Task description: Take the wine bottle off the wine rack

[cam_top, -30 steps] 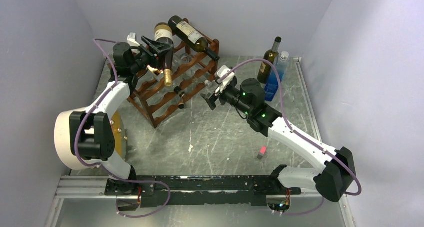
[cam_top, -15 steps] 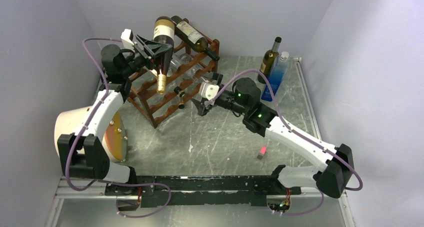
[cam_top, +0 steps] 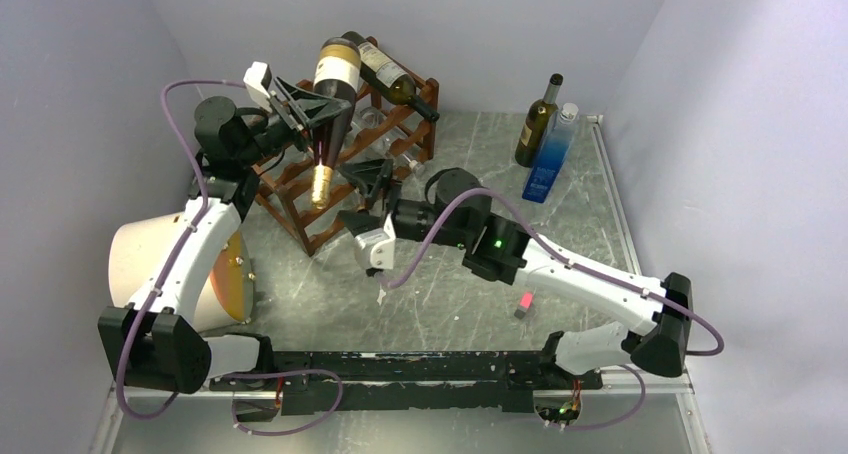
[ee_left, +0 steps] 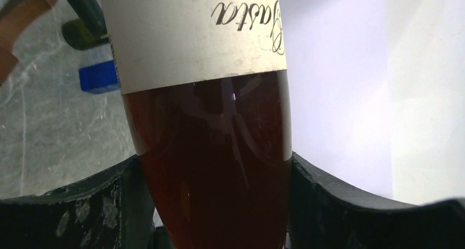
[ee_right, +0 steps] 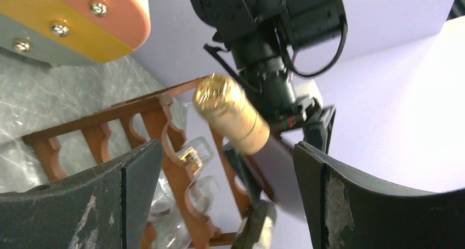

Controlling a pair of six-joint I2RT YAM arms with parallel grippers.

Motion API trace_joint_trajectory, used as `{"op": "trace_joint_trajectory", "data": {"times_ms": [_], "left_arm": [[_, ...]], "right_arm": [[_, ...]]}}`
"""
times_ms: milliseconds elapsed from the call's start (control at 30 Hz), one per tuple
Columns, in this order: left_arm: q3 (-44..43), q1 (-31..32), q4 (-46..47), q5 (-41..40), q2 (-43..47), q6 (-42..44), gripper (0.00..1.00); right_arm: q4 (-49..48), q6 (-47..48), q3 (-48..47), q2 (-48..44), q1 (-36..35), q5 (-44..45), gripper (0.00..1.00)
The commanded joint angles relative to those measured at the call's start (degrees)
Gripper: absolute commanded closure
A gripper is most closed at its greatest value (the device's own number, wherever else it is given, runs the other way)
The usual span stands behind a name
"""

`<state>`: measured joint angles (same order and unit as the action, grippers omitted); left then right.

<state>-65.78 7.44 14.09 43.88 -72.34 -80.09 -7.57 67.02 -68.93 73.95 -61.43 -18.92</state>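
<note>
- Left gripper (cam_top: 318, 112) is clamping the wine bottle (cam_top: 335, 79), raising it higher above the wine rack (cam_top: 290, 184).
- Right gripper (cam_top: 362, 196), spread wide and empty, is swinging left toward the bottle's neck.

The wine bottle (cam_top: 338, 72) rose further above the wine rack (cam_top: 296, 196); right arm (cam_top: 560, 274) swung left.

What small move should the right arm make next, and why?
Probably ease the open right end effector forward until its fingers flank the bottle at its gold-capped neck. The left end effector grips the bottle by its body, tilted neck-down over the rack. The right wrist view shows the neck framed ahead between the open fingers, not yet reached.
</note>
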Motion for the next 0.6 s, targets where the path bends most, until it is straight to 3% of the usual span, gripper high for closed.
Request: {"op": "trace_joint_trajectory", "data": {"times_ms": [0, 200, 567], "left_arm": [[-1.98, 2.75, 11.24, 0.51, 5.59, 1.14, 0.93], [-0.68, 5.80, 9.79, -0.03, 6.65, 1.88, 0.93], [1.69, 12.16, 8.27, -1.63, 7.58, 3.41, 0.93]], "right_arm": [[4.25, 10.93, -4.86, 2.43, -3.75, 7.06, 0.08], [2.02, 16.24, -4.65, 3.82, -7.37, 11.69, 0.07], [0.03, 17.82, -4.27, 5.40, -7.68, 12.99, 0.25]]}}
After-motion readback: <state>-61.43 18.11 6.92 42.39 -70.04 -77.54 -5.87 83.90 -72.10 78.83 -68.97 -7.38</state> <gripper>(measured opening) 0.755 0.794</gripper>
